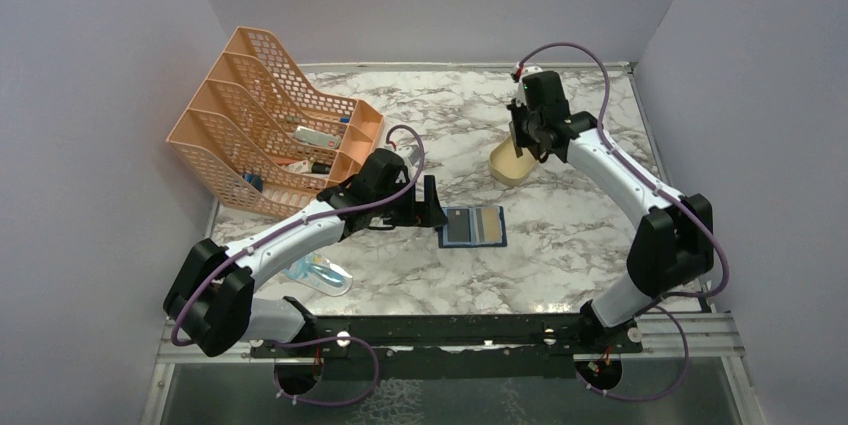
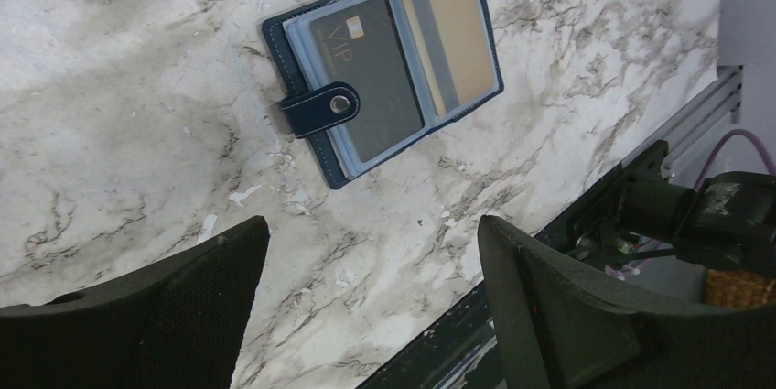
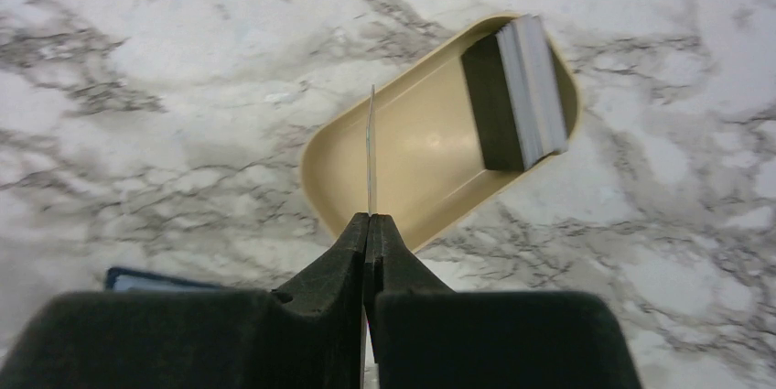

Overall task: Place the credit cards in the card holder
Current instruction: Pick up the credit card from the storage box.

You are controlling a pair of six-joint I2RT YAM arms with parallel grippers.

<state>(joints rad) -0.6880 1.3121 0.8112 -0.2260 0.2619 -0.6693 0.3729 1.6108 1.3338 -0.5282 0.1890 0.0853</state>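
The navy card holder [image 1: 472, 226] lies open on the marble, its snap strap toward my left gripper [image 1: 431, 205]. In the left wrist view the card holder [image 2: 316, 137] shows a dark grey card [image 2: 371, 78] in one pocket and a yellow-gold card [image 2: 453, 32] in the other. The left gripper [image 2: 371, 229] hovers open and empty just short of it. My right gripper [image 3: 370, 217] is shut on a thin pale credit card [image 3: 371, 146], seen edge-on, over the tan tray [image 3: 430, 156]. A stack of cards [image 3: 517, 87] leans at the tray's far end.
An orange mesh file rack [image 1: 270, 125] stands at the back left. A blue-patterned packet [image 1: 320, 273] lies near the left arm's base. The tan tray [image 1: 508, 170] sits at mid-right, under the right gripper [image 1: 522, 137]. A metal rail [image 1: 480, 330] runs along the near edge.
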